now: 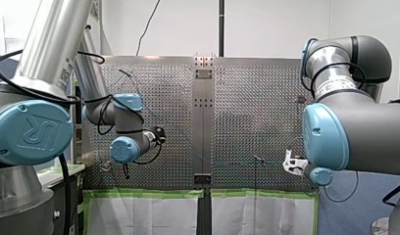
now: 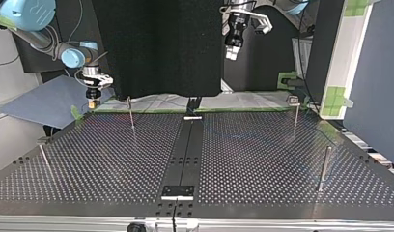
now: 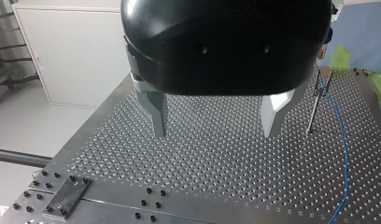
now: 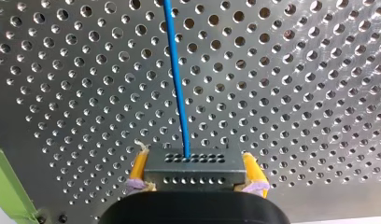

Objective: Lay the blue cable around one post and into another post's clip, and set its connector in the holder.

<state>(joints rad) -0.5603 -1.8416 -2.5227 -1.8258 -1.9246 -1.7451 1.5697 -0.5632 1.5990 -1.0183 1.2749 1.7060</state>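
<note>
In the right wrist view my right gripper (image 4: 194,159) is shut on a dark connector block (image 4: 193,173), clamped between its yellow pads (image 4: 138,167). The blue cable (image 4: 176,79) runs from the block straight ahead over the perforated table. In the top view that gripper (image 2: 92,102) hangs over the table's far left corner. My left gripper (image 3: 215,125) stands open above the plate with nothing between its metal fingers (image 3: 157,114). Beside it, the blue cable (image 3: 342,140) passes a thin post (image 3: 313,105). In the top view my left gripper (image 2: 232,52) hovers high above the far edge.
Thin posts stand on the table in the top view: far left (image 2: 131,113), far right (image 2: 295,116), near right (image 2: 324,166), near left (image 2: 44,159). A black centre strip (image 2: 188,150) runs front to back, with a small bracket (image 2: 177,192) at its near end.
</note>
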